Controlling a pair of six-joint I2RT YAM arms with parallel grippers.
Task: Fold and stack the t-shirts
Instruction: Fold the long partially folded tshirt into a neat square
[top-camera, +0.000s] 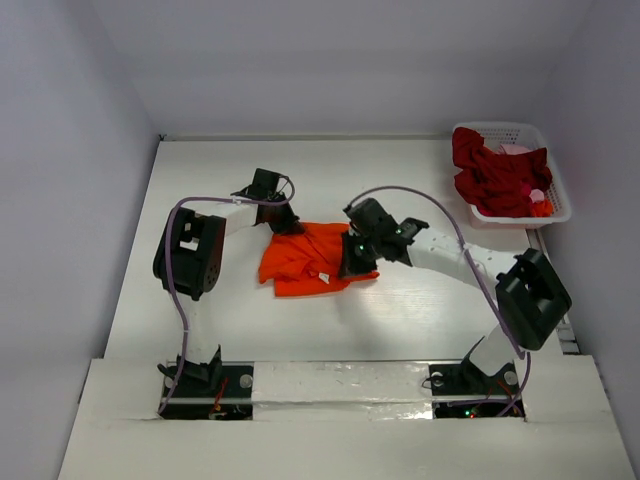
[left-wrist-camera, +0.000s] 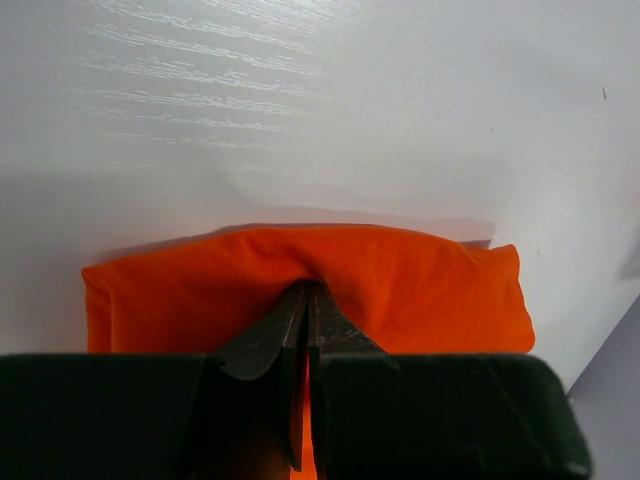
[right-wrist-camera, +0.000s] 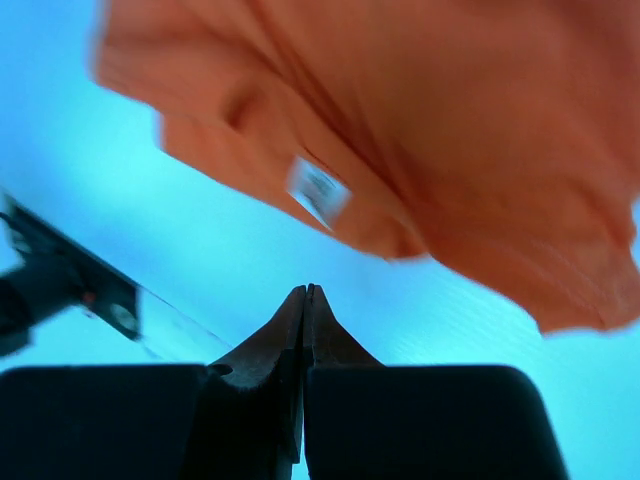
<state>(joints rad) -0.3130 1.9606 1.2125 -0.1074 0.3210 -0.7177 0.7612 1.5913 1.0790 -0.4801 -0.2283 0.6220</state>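
The only label I can find is a small white tag (right-wrist-camera: 318, 190) sewn to the orange t-shirt (top-camera: 310, 258). In the right wrist view it is blurred, and from above it is only a pale speck, so I cannot read any writing on it.

The one container is the white lattice basket (top-camera: 556, 190) at the far right corner of the table (top-camera: 420, 320). It holds a heap of dark red t-shirts (top-camera: 492, 175) that spills over its left rim. A pinkish cloth (top-camera: 516, 150) shows behind them, and an orange scrap (top-camera: 541, 207) sits at the basket's near right end.

The orange t-shirt lies crumpled near the middle of the table, well apart from the basket. My left gripper (left-wrist-camera: 306, 290) sits at the shirt's far left edge. Its jaws are pinched together on a fold of the orange cloth, which bunches around the tips. My right gripper (right-wrist-camera: 306, 290) is at the shirt's right edge with its fingers pressed flat together. I see nothing between them, and the shirt lies just beyond the tips.
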